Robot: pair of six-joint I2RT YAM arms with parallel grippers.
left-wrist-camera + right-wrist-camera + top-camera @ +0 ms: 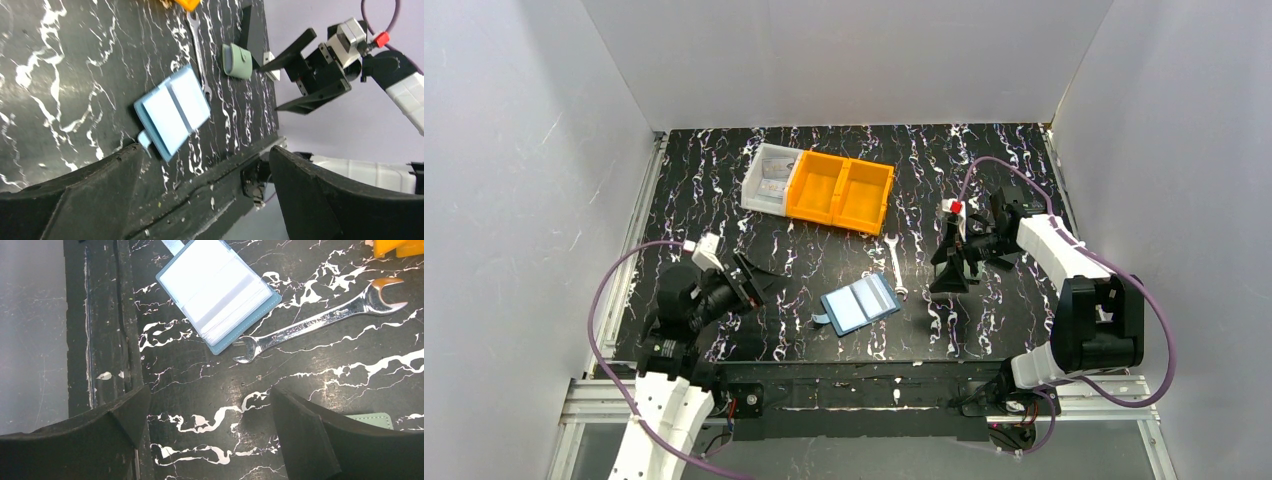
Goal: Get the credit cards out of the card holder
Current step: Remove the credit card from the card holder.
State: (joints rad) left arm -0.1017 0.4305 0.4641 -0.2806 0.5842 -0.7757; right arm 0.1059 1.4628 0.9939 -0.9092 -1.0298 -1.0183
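Blue and spread open flat on the black marbled table [924,160], the card holder [859,305] lies between your two grippers, touched by neither. Your left gripper [206,155] has its jaws spread wide with nothing between them. The holder sits just ahead of those jaws, its snap tab close to the tip of one finger [100,185]. Your right gripper [210,395] is also spread wide and holds nothing. The holder lies ahead of its jaws, and a steel wrench [320,322] lies just beside the holder's near corner. A grey-green wallet [372,417] peeks out from behind one right finger [320,440]. The holder's inside shows pale clear pockets, but you cannot make out separate credit cards in them. An orange bin [839,192] stands well beyond both sets of jaws.
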